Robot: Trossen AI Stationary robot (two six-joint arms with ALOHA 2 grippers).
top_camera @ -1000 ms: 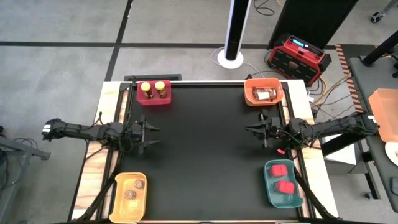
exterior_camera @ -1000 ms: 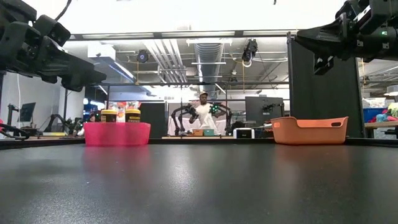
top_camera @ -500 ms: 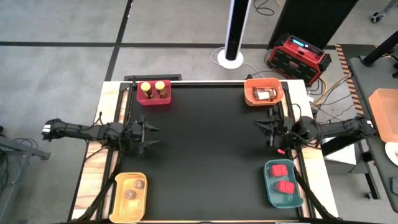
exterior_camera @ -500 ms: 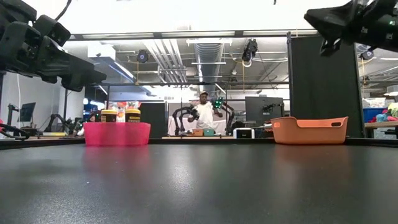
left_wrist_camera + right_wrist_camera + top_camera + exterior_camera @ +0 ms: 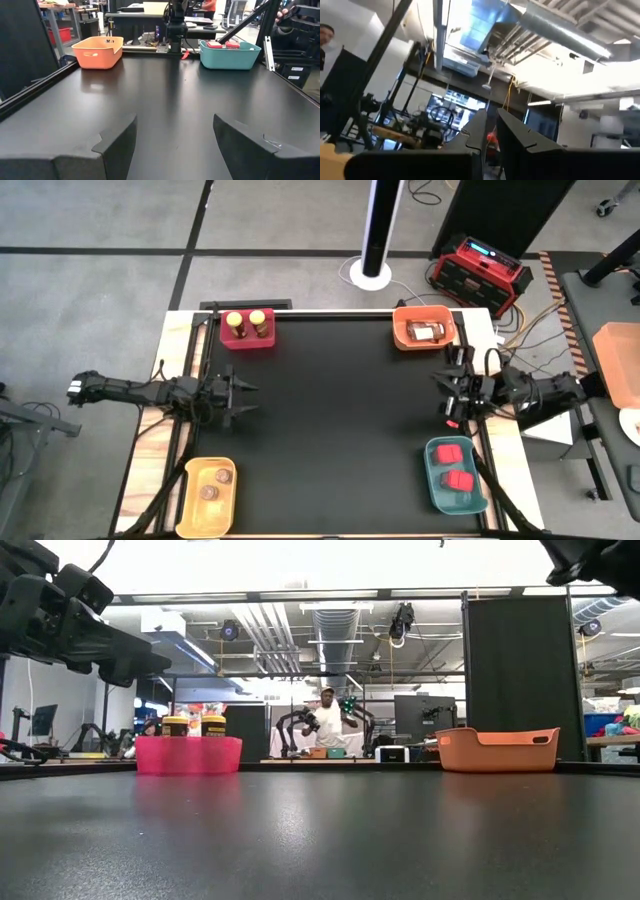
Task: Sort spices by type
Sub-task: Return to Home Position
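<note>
Two yellow-lidded jars [image 5: 247,321] stand in the red bin [image 5: 246,341], upper left; left gripper [image 5: 250,400] (fingers spread wide) hovers mid-left, right gripper [image 5: 445,392], fingers nearly closed, mid-right.

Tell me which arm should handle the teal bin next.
Right. The right gripper hangs close to the teal bin; the left gripper sits far across the table, so it would likely need a long reach.

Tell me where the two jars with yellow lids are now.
In the high view the jars stand side by side inside the red bin, at the top left corner of the table, opposite the orange bin.
</note>
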